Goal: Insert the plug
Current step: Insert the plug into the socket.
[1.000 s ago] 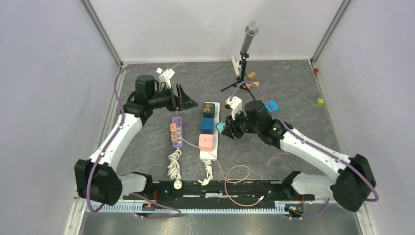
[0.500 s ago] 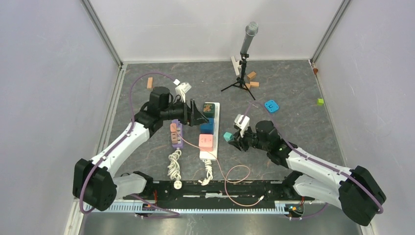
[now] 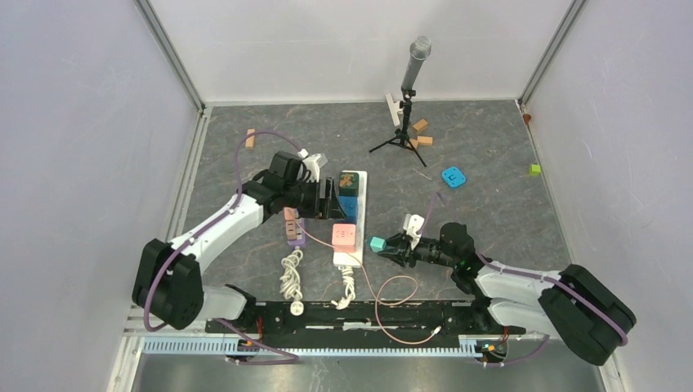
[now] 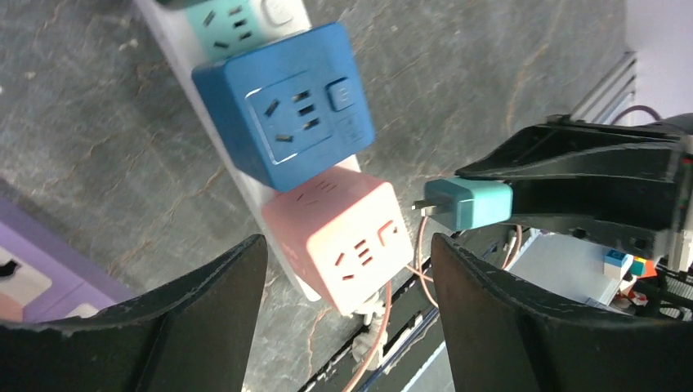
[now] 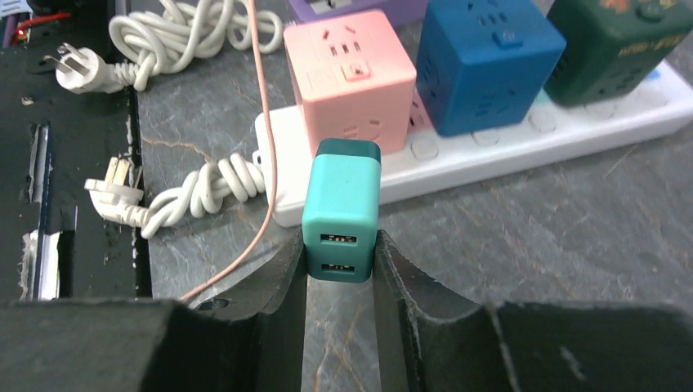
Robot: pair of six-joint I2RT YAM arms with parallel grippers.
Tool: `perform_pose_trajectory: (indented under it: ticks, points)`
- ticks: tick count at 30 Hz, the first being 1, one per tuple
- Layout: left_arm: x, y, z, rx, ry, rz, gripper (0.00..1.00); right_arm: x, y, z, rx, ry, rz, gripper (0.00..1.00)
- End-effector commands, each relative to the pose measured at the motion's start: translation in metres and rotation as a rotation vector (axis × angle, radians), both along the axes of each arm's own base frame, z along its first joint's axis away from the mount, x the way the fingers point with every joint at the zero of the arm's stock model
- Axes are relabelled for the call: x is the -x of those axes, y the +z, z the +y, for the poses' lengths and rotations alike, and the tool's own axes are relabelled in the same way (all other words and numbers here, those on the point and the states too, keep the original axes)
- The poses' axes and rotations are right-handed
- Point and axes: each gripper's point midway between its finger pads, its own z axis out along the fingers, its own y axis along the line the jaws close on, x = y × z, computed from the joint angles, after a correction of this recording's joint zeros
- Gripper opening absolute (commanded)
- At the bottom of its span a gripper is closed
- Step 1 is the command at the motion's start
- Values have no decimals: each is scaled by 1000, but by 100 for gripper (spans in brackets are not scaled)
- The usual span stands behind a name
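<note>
My right gripper [image 5: 342,245] is shut on a teal plug [image 5: 342,212], which has two USB ports facing the wrist camera. It holds the plug [image 3: 377,243] low over the table, just right of the pink cube socket [image 3: 343,236]. The plug's prongs [image 4: 426,206] point at that pink cube [image 4: 339,237], with a small gap between them. The pink cube [image 5: 347,73] sits on a white power strip [image 5: 490,159] beside a blue cube [image 5: 490,61]. My left gripper [image 3: 331,198] hovers open over the strip, its fingers [image 4: 204,318] beside the blue cube with nothing held.
A green cube [image 3: 349,180] sits at the strip's far end. A purple strip [image 3: 294,224] lies to its left. Coiled white cords [image 3: 290,273] and a thin pink cable [image 3: 392,294] lie near the front rail. At the back are a microphone stand [image 3: 406,98], wooden blocks [image 3: 420,131] and a blue piece [image 3: 453,176].
My right arm has dropped low and pulled toward the front with the plug, now level with the pink cube. My left arm has swung right and nearer, over the white strip.
</note>
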Motion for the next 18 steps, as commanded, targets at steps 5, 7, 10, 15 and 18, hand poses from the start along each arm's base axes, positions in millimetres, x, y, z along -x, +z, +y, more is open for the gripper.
perform_pose_trajectory:
  ticks: [5,7,10,15,18]
  points:
    - [-4,1,4,-76,27,82,82,5,24,26,-117,152,-129,0]
    - [-5,4,4,-71,33,77,82,9,25,32,-141,173,-128,0]
    - [-3,4,5,-72,37,85,82,14,29,41,-170,207,-150,0]
    - [3,-5,11,-113,43,140,82,20,42,53,-231,261,-168,0]
    - [6,-7,11,-120,40,165,82,18,41,49,-218,233,-187,0]
